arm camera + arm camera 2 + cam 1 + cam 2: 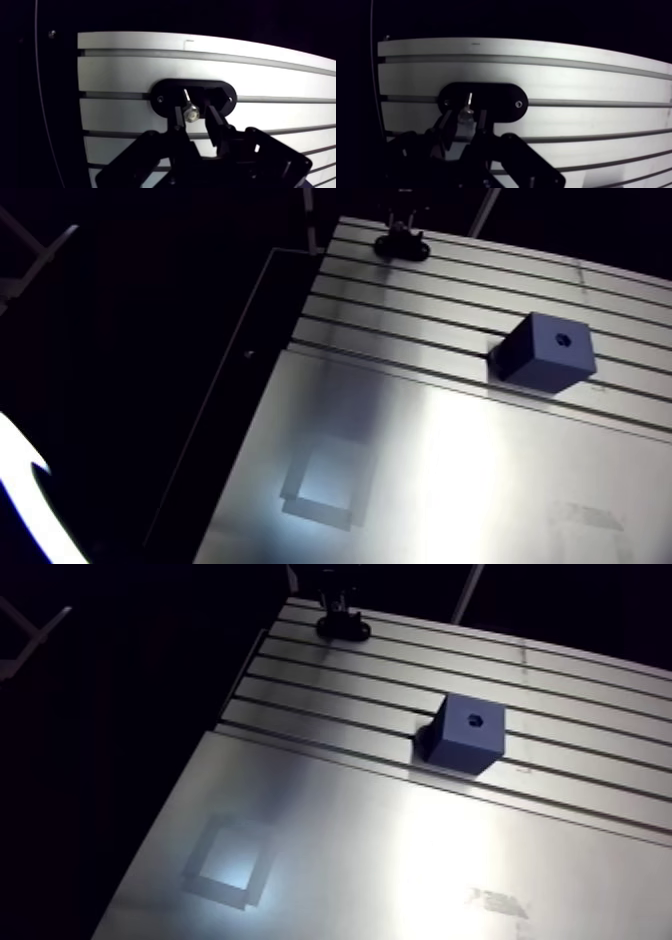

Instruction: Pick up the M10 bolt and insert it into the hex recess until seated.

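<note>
The M10 bolt (191,116) stands upright in a black oval holder (165,95) at the far corner of the slotted table. In the wrist view my gripper (194,112) straddles the bolt's silver head. The fingers (177,117) are close on either side, with a thin gap still showing, so the gripper is open. In the arm view the gripper (400,230) is small and dark above the holder (402,248). A dark blue cube (545,348) with the hex recess (562,340) in its top face sits on the slots, well away from the gripper.
The table's edge (80,100) runs close beside the holder, with darkness beyond it. T-slots (380,674) cross the far half of the table. A smooth metal plate (400,854) covers the near half and carries a pale rectangular patch (228,859).
</note>
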Available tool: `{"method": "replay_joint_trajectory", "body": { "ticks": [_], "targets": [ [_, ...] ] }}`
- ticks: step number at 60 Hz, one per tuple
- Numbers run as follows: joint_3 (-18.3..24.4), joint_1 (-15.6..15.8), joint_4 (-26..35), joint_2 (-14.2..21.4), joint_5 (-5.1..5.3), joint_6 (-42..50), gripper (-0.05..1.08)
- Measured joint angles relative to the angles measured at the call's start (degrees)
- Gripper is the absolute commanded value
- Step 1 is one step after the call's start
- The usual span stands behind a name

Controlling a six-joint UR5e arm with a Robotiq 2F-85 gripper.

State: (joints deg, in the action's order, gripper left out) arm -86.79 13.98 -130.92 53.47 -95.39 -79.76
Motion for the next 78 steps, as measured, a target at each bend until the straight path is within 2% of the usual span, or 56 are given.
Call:
{"method": "replay_joint_trajectory", "body": {
  "ticks": [78],
  "targets": [
    [-0.26, 0.00, 0.00, -0.04, -0.02, -0.09, 0.73]
  ]
}}
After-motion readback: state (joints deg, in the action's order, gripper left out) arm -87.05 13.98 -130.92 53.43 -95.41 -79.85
